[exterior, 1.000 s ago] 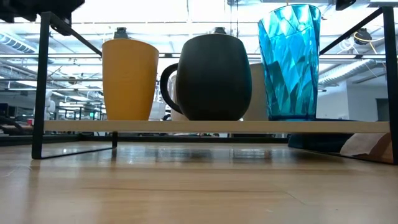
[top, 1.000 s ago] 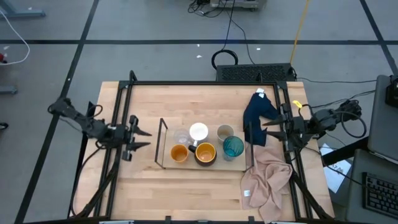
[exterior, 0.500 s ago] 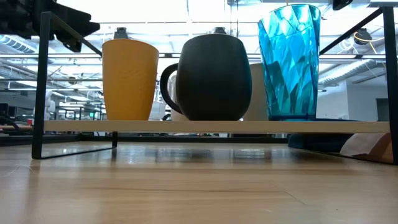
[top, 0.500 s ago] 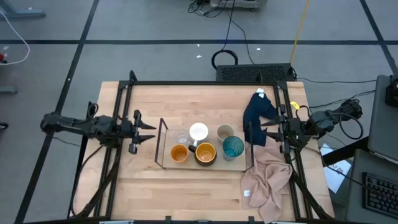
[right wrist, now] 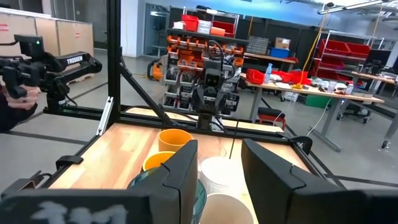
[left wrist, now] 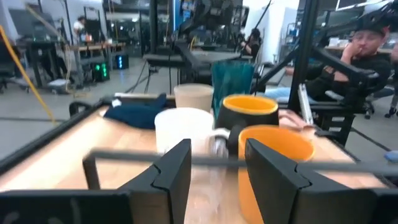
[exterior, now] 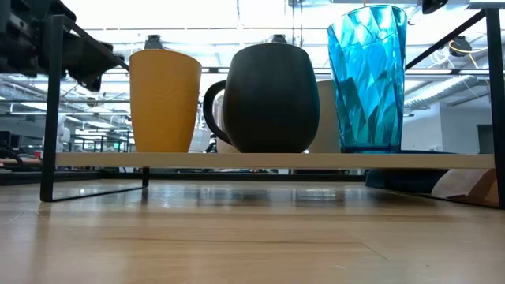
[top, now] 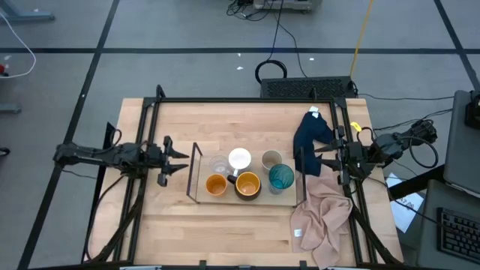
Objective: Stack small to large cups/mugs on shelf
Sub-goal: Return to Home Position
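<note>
A: Left arm (top: 105, 155)?
B: Stretched out level. Left gripper (top: 178, 161) points inward toward the other arm, fingers spread, empty.
A: Right arm (top: 384, 146)?
B: Folded shorter, level. Right gripper (top: 318, 157) faces the left one, well apart from it, fingers spread, empty.

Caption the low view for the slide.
Orange cup, dark mug and teal cup stand in a row on the shelf.

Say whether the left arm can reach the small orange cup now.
Probably yes, from above. The small orange cup stands at the end of the low light-wood shelf nearest the open left end effector, nothing over it; only the shelf's upright black wire frame stands between them.
</note>
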